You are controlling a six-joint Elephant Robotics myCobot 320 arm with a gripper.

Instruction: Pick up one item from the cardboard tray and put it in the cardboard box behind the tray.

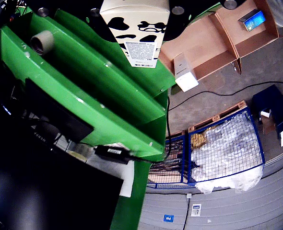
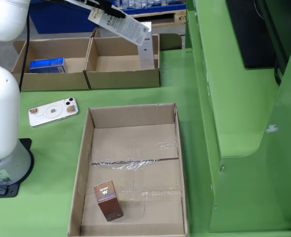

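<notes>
Standing upright in the near left corner of the cardboard tray [image 2: 172,163] is a small brown box [image 2: 108,200]. A cow-patterned carton [image 2: 122,23] is gripped by the gripper [image 2: 103,6] above the far cardboard box [image 2: 123,78]; a white item [image 2: 146,53] stands at its right wall. A blue packet [image 2: 47,64] lies in the left box [image 2: 49,81].

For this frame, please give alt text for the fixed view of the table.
A carton hangs tilted over the right cardboard box. The left box holds a blue pack; the tray holds a brown box.
</notes>
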